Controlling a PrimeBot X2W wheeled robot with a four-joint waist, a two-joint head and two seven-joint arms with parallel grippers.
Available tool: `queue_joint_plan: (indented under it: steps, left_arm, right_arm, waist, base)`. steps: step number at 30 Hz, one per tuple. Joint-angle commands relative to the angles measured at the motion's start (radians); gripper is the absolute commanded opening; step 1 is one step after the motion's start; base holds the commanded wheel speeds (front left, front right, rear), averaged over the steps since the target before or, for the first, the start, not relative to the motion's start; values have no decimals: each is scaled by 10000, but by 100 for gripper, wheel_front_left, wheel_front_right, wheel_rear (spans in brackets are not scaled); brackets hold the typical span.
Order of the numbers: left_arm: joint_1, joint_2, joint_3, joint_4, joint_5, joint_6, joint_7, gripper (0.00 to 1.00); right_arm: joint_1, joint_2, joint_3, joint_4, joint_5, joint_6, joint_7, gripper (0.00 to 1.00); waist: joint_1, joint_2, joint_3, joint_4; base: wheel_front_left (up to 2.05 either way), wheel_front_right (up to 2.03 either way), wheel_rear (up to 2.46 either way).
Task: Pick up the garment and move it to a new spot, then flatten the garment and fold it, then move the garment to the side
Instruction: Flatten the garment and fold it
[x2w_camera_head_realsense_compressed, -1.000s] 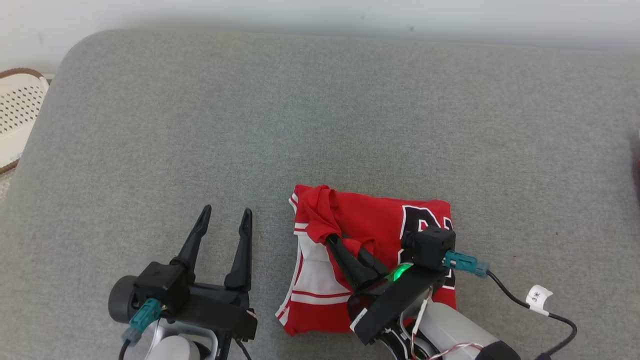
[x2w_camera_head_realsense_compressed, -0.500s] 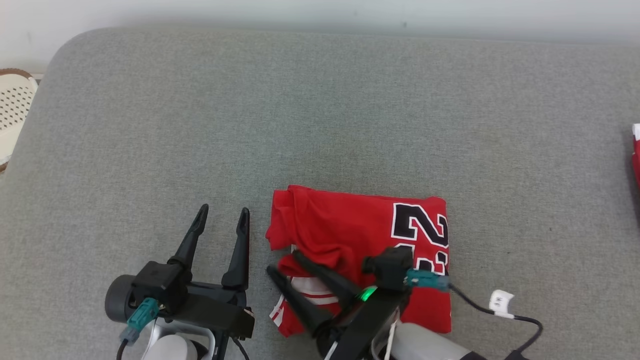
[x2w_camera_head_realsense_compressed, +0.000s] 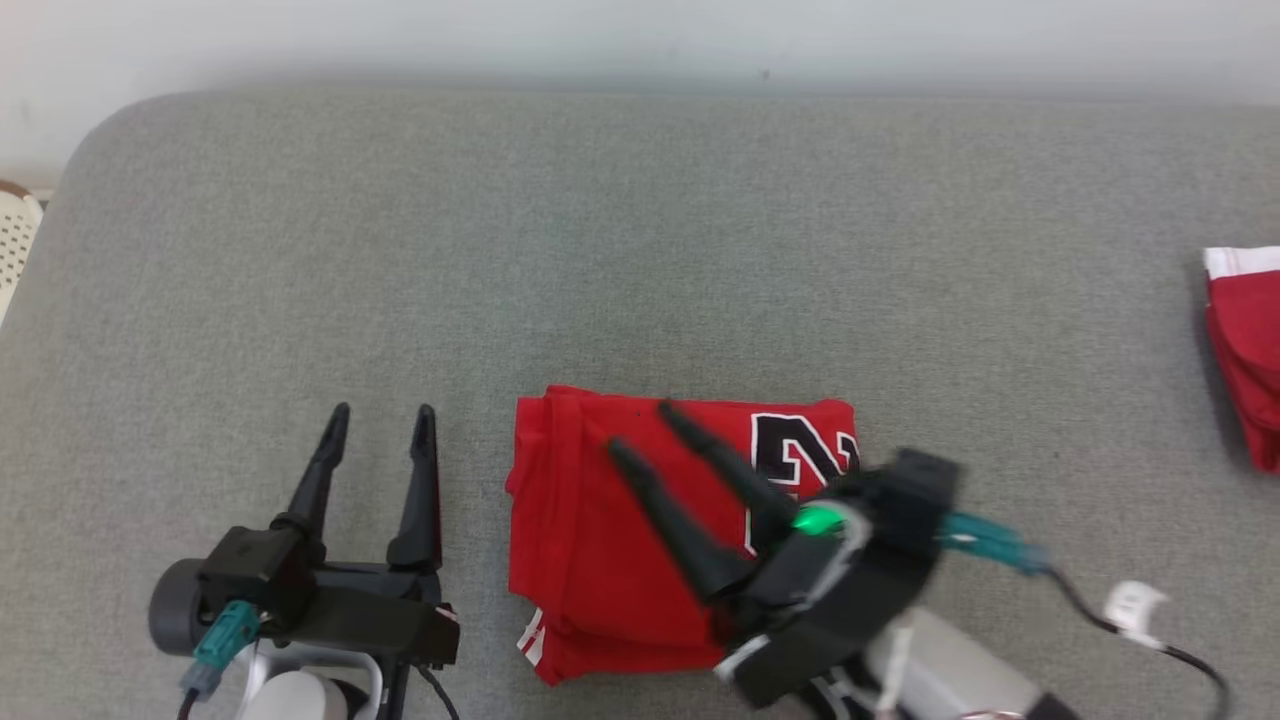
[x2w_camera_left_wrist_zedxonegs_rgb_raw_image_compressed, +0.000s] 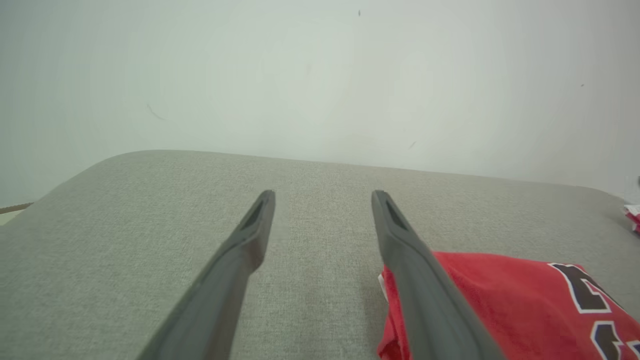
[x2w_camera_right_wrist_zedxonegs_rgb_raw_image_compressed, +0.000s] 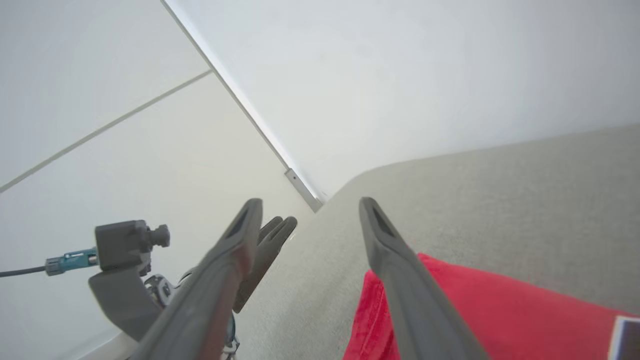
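While the folded red garment (x2w_camera_head_realsense_compressed: 590, 520) lay at the near middle of the grey cushion (x2w_camera_head_realsense_compressed: 640, 250), the right gripper (x2w_camera_head_realsense_compressed: 642, 428) hung over it, spread wide and gripping nothing. Just left of the garment, the left gripper (x2w_camera_head_realsense_compressed: 383, 412) stood equally open and empty.

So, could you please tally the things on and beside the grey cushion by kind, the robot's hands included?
Red garments: 2 (folded red jersey with black numerals; red-and-white cloth at the right edge)
Dark two-fingered hands: 2 (left hand, right hand, both open)
White perforated basket: 1
Total: 5
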Motion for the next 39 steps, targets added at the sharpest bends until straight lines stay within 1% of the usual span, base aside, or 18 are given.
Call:
queue_joint_plan:
  steps: [1,6,12,17,21,23,26,31,35,39]
  left_arm:
    - [91,104,84,-74,22,53,-50,100]
    - [264,229,294,-241,-17,143,-50,100]
    - [513,391,524,-630,-10,241,-50,100]
    - [904,522,698,-974,-41,350,-50,100]
    - [1214,608,799,-1305,-55,300,-50,100]
    - [1378,580,847,-1449,-144,214,-50,100]
    - [1573,559,927,-1472,-138,64,-50,100]
    - [1814,673,935,-1037,72,-74,-49,100]
    - [1912,766,887,-744,268,-11,-49,100]
    - [1994,814,866,-595,346,37,-50,100]
  right_arm:
    - [234,-166,-301,-184,-151,-8,-7,100]
    - [1095,-481,-2064,-1024,-875,-6,-9,100]
    - [1924,-735,-4050,-1354,-1773,-6,38,100]
    - [2641,-943,-5624,-1502,-2807,-6,157,100]
    - [3215,-965,-6631,-1597,-3577,-6,246,100]
    - [3493,-942,-7012,-1574,-3912,-6,286,100]
    - [3882,-822,-7312,-1535,-4420,-6,315,100]
    - [4415,-628,-7617,-1285,-4978,-8,367,100]
    - [4778,-418,-7753,-1238,-5414,-8,484,100]
    - [4943,-252,-7875,-1204,-5513,-6,546,100]
  waist:
    - [0,-1,-118,-111]
    - [0,-1,-353,-277]
    - [0,-1,-702,-408]
    - [0,-1,-1103,-480]
    - [0,-1,-1383,-510]
    - [0,-1,-1515,-505]
    - [0,-1,-1715,-529]
    - [0,-1,-2047,-617]
    - [0,-1,-2212,-673]
    - [0,-1,-2259,-672]
  base:
    - [0,0,0]
    - [0,0,0]
    - [0,0,0]
    - [0,0,0]
    - [0,0,0]
    - [0,0,0]
    - [0,0,0]
    - [0,0,0]
    - [0,0,0]
    - [0,0,0]
